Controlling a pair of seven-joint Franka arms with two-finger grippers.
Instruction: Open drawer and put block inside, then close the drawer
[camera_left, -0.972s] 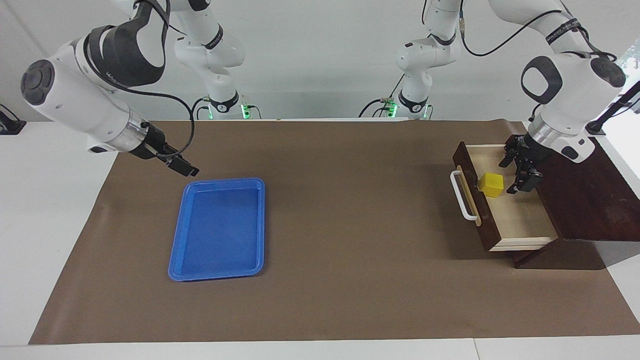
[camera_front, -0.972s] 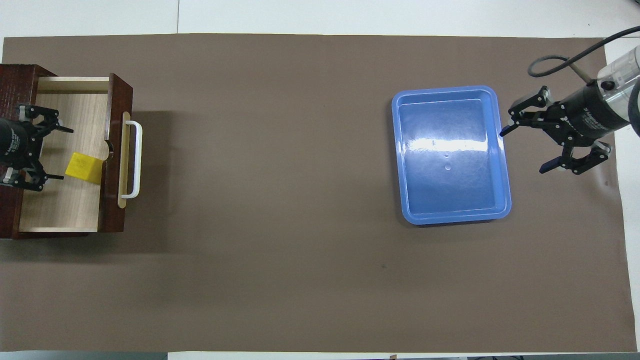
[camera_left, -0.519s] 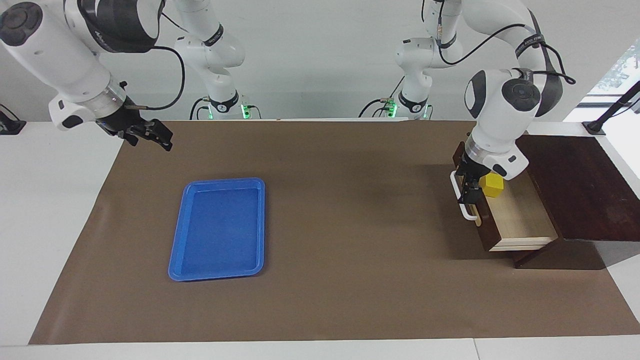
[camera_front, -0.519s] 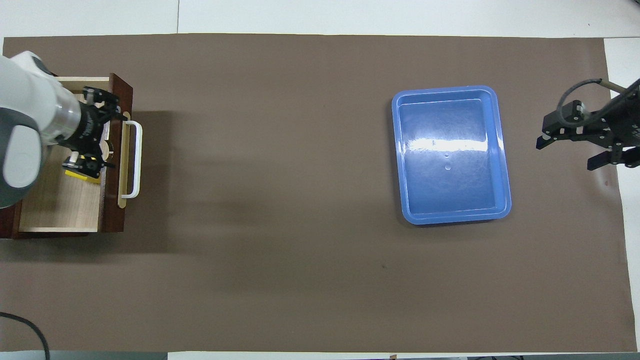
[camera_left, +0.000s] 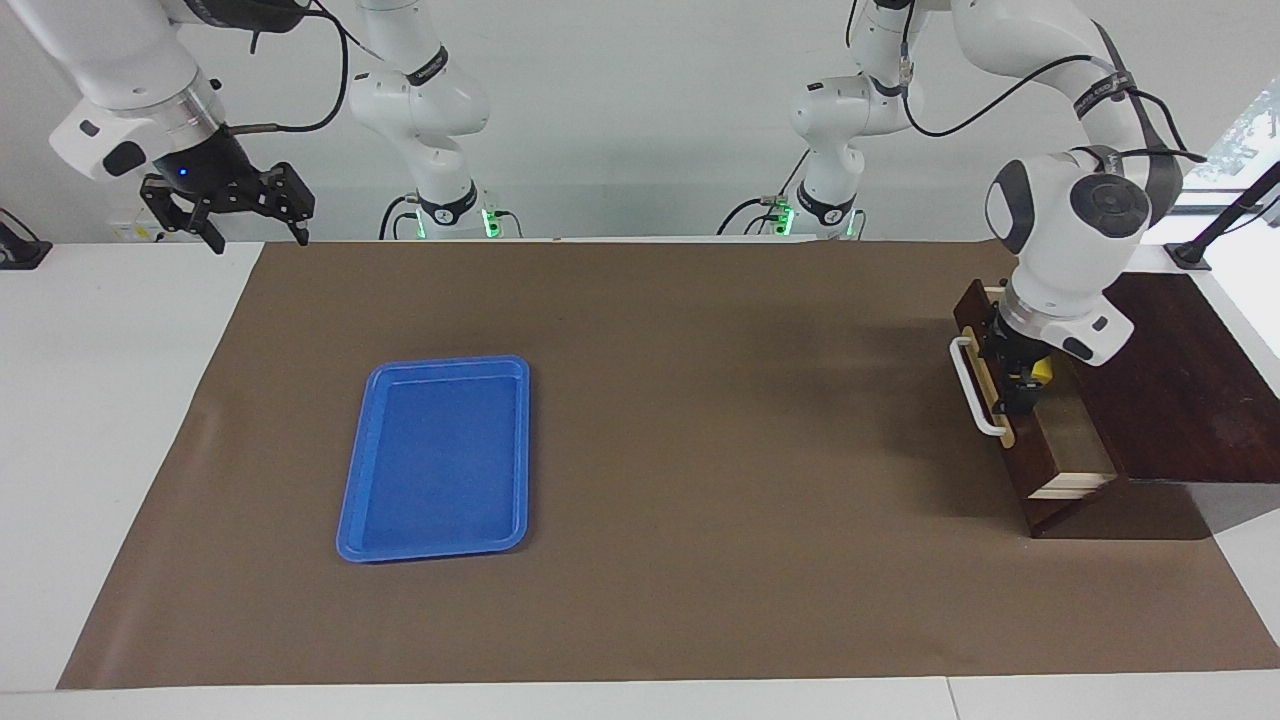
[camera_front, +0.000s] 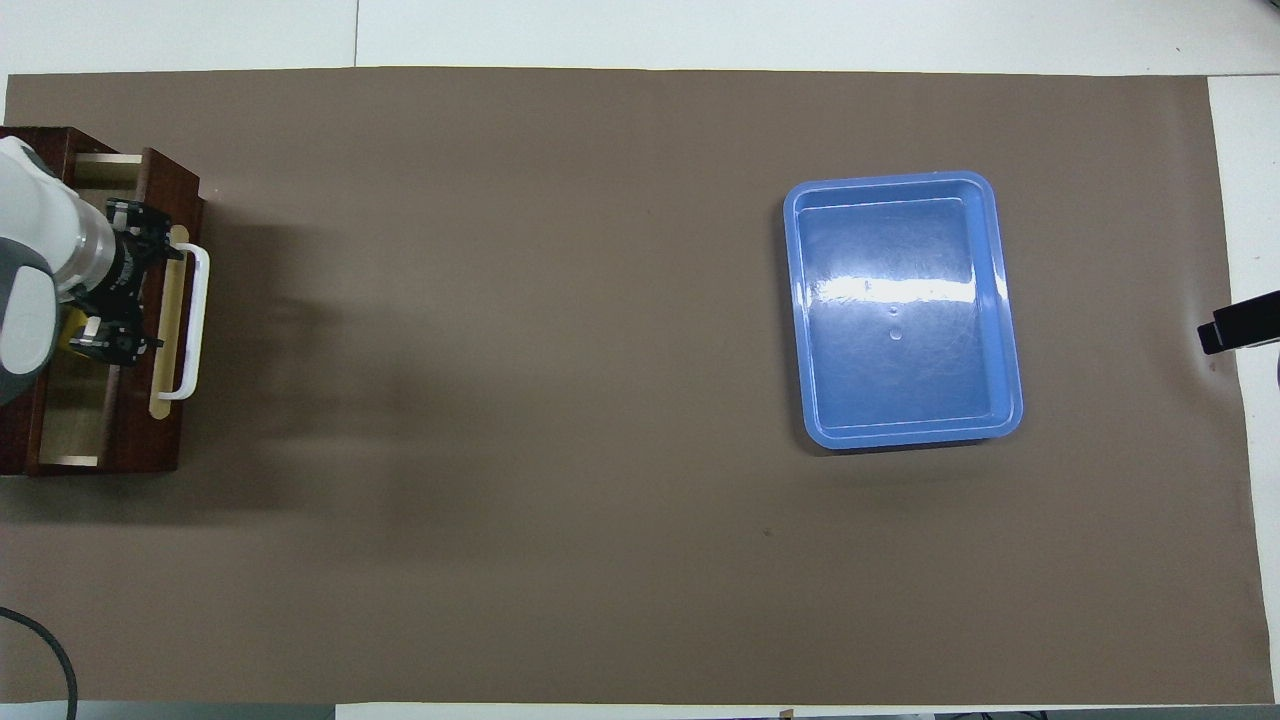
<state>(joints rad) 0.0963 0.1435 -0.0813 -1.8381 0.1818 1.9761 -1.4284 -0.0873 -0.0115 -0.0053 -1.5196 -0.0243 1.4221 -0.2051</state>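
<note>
The dark wooden drawer (camera_left: 1030, 480) stands partly open, a narrow strip of its pale inside showing; it also shows in the overhead view (camera_front: 140, 430). Its white bar handle (camera_left: 975, 385) faces the table's middle. The yellow block (camera_left: 1041, 370) lies inside the drawer, mostly hidden by my left gripper; only a sliver of the block (camera_front: 68, 335) shows from above. My left gripper (camera_left: 1010, 378) is open and empty, down at the outer side of the drawer's front panel, by the handle. My right gripper (camera_left: 228, 208) is open and empty, raised over the table's edge at the right arm's end.
The dark wooden box (camera_left: 1180, 380) that holds the drawer stands at the left arm's end. A flat blue tray (camera_left: 440, 455) lies toward the right arm's end and holds nothing. A brown mat (camera_left: 700, 400) covers the table.
The drawer has slid well into its box, with my left gripper moving from inside it to its front panel. My right gripper has risen and drawn away from the blue tray.
</note>
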